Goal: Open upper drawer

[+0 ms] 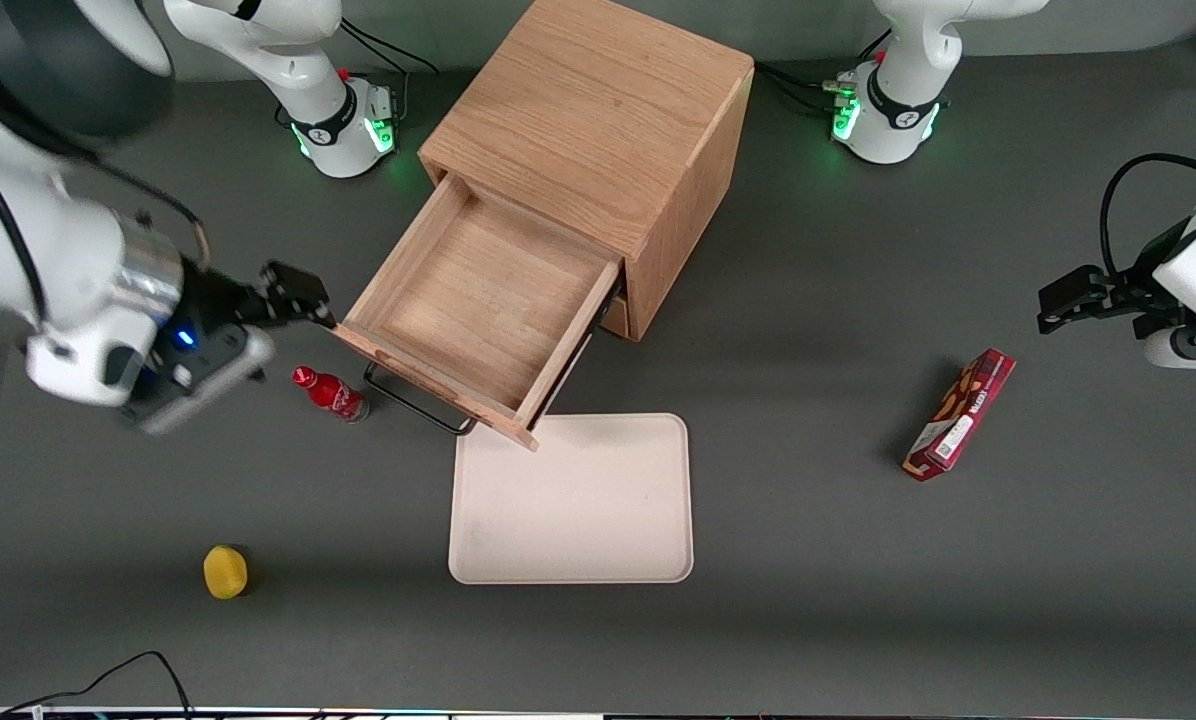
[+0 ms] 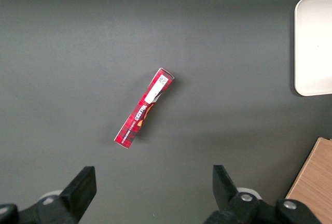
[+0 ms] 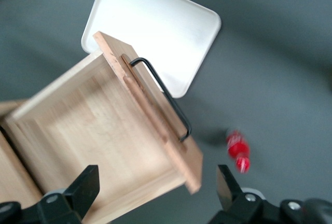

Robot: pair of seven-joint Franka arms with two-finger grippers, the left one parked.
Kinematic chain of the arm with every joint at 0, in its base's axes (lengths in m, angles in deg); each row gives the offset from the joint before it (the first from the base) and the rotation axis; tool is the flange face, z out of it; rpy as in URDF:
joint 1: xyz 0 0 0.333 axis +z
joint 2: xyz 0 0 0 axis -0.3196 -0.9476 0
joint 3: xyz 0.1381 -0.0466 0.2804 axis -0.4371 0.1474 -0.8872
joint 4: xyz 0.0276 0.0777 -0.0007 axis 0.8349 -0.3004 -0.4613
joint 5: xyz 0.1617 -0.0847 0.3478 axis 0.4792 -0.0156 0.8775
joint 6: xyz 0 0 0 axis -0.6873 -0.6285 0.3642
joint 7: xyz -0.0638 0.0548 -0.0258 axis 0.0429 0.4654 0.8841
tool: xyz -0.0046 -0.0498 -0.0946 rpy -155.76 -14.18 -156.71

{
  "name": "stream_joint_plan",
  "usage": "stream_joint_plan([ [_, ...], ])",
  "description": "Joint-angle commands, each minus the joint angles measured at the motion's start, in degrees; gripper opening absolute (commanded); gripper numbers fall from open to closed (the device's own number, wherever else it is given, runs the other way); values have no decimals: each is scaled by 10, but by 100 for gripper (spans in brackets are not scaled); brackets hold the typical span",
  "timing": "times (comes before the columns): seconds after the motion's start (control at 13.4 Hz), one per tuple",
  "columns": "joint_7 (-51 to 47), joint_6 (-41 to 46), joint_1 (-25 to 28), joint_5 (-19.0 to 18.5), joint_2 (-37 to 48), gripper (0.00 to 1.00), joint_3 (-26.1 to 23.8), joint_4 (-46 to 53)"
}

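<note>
Upper drawer [image 1: 478,305] pulled out, beside open end effector [image 1: 298,300], apart

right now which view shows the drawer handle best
The right wrist view: the handle runs unobstructed along the front of the open upper drawer, with the open end effector above the drawer's front corner. The front view shows only part of the handle, under the drawer front. The left wrist view misses it.

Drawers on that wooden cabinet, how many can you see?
1 clearly: the upper drawer, pulled out and empty, its front above the tray. A lower one may be hidden beneath it. The open end effector hangs beside the drawer's front corner.
</note>
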Motion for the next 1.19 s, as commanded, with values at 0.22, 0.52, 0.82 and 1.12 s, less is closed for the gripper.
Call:
stream_joint_plan([
  [0.22, -118, 95, -12, -70, 105, 100, 62, -82],
  [0.52, -107, -26, -12, -55, 240, 100, 133, -300],
  [0.82, -86, -119, -12, -37, 318, 100, 160, -431],
  [1.12, -60, -111, -11, -17, 285, 100, 164, -376],
])
